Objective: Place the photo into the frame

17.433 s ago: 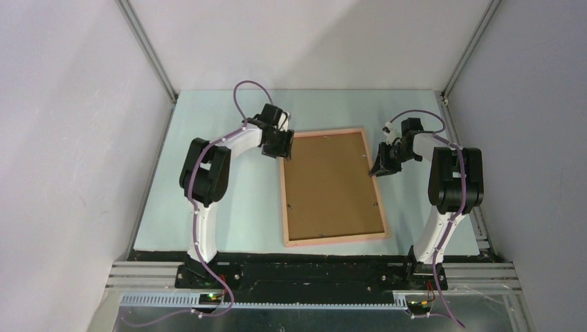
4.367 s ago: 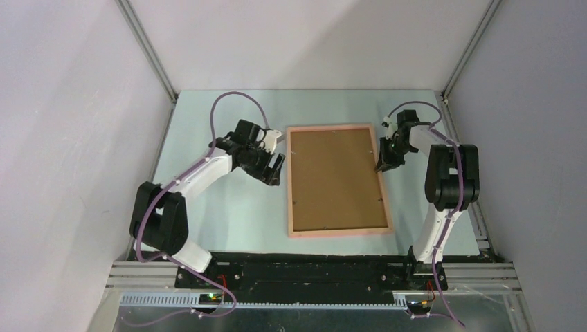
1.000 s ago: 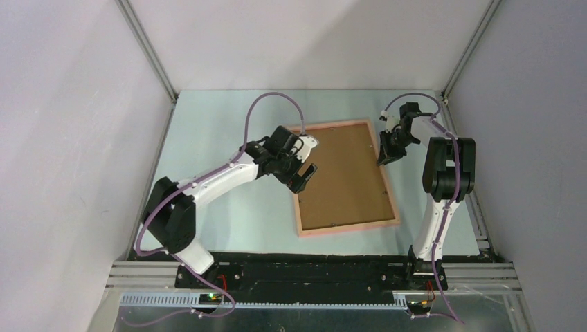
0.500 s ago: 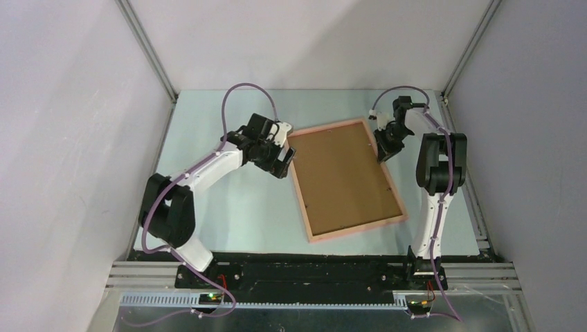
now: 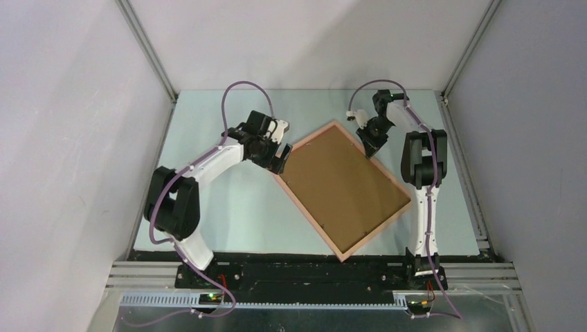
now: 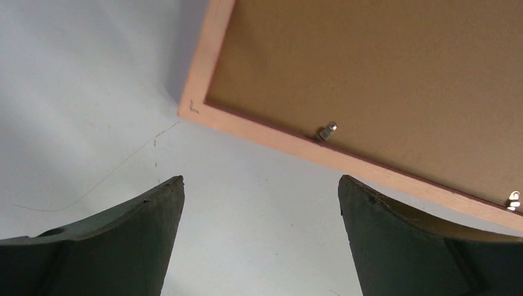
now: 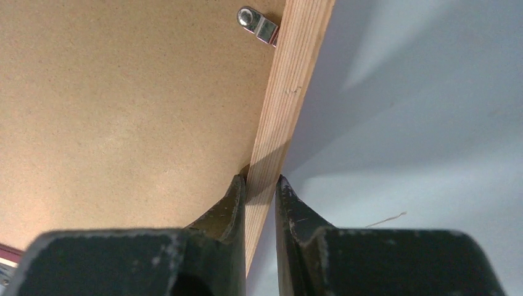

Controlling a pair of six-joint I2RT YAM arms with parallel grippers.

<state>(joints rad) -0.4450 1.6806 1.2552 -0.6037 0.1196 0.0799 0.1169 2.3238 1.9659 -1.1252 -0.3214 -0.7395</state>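
pale table: one frame, right gripper clamped on it, left gripper released.

From the black base bar up, the left arm and right arm are white shells between bulky black joints, each trailed by a thin purple cable. The left gripper and right gripper have dark matte fingers, scuffed pale at the edges.

Left gripper gapes wide, right gripper pinches tight (both reaching far forward).
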